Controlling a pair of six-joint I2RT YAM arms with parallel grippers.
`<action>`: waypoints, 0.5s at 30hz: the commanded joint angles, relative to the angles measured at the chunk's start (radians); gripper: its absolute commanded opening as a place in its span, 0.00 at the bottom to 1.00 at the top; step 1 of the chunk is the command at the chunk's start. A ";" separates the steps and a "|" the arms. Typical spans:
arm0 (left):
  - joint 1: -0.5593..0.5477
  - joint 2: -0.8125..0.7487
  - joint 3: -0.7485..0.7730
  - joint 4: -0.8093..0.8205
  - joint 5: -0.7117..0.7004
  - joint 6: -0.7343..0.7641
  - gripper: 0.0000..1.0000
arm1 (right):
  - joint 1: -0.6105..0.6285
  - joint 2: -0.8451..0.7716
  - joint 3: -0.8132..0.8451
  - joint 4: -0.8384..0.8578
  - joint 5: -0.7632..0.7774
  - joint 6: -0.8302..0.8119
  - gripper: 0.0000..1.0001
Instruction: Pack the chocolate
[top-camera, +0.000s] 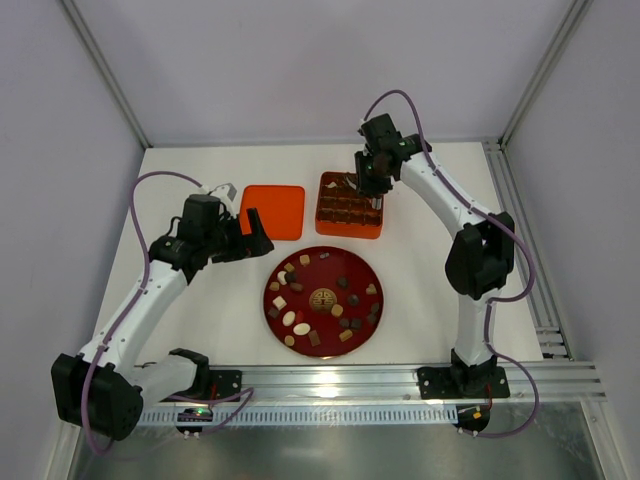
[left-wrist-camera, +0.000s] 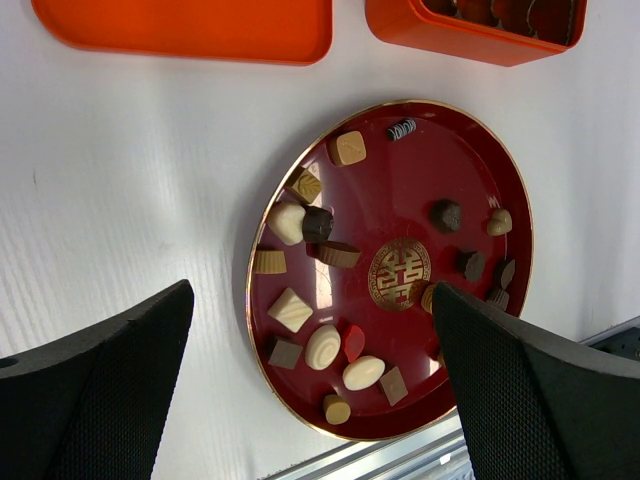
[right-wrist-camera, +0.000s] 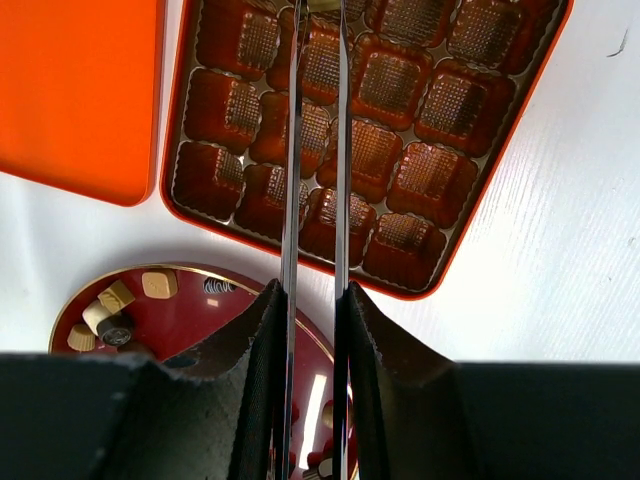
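The chocolate lies scattered on the red plate, near-centre on the worktop. The pieces point every way, and two cream ovals at its near-left lie with long axes slanted. The left claw hangs spread wide, left of the plate. The right claw is over the tray, blades almost together; I cannot tell whether they pinch anything.

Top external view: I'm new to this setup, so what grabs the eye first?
A dark red round plate with a gold emblem lies centre-front, strewn with small brown, tan and cream chocolates. Behind it sits an orange gridded tray, with the right gripper hanging over its cells.
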 joint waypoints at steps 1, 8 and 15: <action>-0.005 -0.004 0.028 0.007 0.013 0.015 1.00 | 0.000 -0.002 0.027 0.022 0.011 -0.014 0.20; -0.005 -0.005 0.030 0.007 0.015 0.016 1.00 | 0.000 0.008 0.046 0.019 0.015 -0.015 0.28; -0.003 -0.005 0.028 0.007 0.015 0.015 1.00 | 0.000 0.012 0.055 0.016 0.011 -0.015 0.36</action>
